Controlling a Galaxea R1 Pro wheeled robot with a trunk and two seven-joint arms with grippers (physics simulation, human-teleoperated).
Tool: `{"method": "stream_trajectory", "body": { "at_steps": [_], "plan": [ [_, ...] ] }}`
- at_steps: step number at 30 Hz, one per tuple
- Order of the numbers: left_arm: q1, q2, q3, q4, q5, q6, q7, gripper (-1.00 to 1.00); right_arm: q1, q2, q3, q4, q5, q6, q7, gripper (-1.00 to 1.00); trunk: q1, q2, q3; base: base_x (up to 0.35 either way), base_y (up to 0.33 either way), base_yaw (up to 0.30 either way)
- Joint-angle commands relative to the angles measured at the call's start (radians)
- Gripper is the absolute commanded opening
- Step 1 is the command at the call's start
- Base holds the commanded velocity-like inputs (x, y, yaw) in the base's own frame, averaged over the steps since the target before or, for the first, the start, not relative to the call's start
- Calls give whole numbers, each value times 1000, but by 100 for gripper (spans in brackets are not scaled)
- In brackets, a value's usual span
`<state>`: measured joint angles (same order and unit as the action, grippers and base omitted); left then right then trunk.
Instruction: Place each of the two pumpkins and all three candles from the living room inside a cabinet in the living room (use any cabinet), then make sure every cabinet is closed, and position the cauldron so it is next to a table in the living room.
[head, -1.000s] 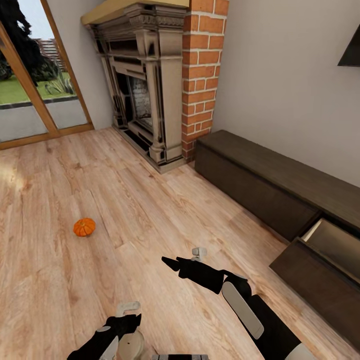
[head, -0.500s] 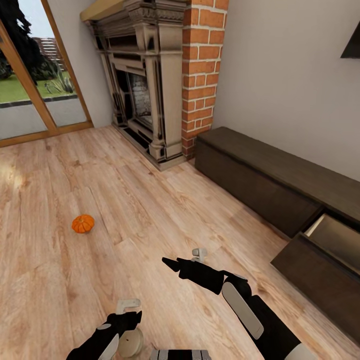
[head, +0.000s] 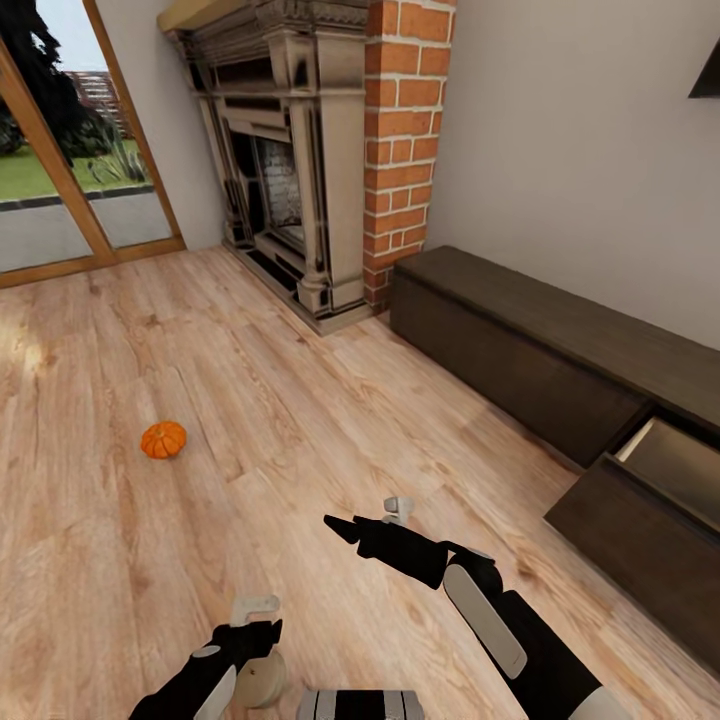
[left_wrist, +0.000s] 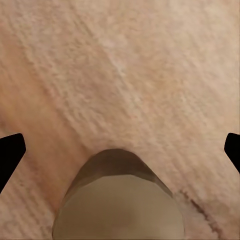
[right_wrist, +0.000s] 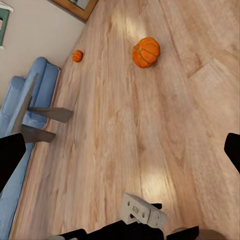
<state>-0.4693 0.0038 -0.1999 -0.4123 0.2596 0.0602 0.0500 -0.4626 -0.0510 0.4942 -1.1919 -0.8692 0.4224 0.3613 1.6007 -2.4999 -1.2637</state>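
Left fingers: the left gripper (head: 255, 612) is hanging low over the floor (head: 300, 430); in the left wrist view the dark fingertips (left_wrist: 10, 152) are showing at opposite edges, spread wide, holding nothing.
Beneath left gripper: a rounded tan object (left_wrist: 119, 205) is sitting between the spread tips; what it is cannot be told.
Right fingers: the right gripper (head: 340, 525) is pointing forward above the floor; in the right wrist view its tips (right_wrist: 9, 155) are sitting at opposite edges, spread wide, gripping nothing.
Nearer pumpkin: the pumpkin (head: 163, 439) is lying on the floor, well apart from both grippers, ahead and to the robot's left.
Second pumpkin: a smaller-looking second pumpkin (right_wrist: 77, 56) is lying farther off on the floor, near a blue sofa (right_wrist: 22, 115).
Cabinet: the cabinet (head: 540, 370) is standing along the wall to the robot's right; one drawer (head: 650, 500) at its near end is standing pulled out, its pale interior showing.
Surroundings: a fireplace (head: 280, 160) with a brick column (head: 405, 130) is standing just beside the cabinet's far end; a glass door (head: 60, 170) is showing at the far left.
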Motion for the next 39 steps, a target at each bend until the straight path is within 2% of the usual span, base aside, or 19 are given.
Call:
{"method": "stream_trajectory", "body": {
  "at_steps": [1, 10, 15, 39],
  "plan": [
    [0, 1, -6, -3, 9, 5, 5, 100, -1, -1, 1, 0, -7, 4, -1, 100, 0, -1, -5, 0, 0, 0],
    [0, -2, -2, 11, 22, 20, 5, 100, -1, -1, 0, 0, -8, 4, -1, 100, 4, -3, -39, 0, 0, 0],
    [0, -5, 4, 92, 26, 20, 5, 100, -1, -1, 0, 2, -8, 4, -1, 100, 7, -4, -59, 0, 0, 0],
    [1, -13, 4, 113, 24, 16, -6, 100, -1, -1, 0, 2, -8, 4, -1, 100, 7, -4, -59, 0, 0, 0]
  ]
}}
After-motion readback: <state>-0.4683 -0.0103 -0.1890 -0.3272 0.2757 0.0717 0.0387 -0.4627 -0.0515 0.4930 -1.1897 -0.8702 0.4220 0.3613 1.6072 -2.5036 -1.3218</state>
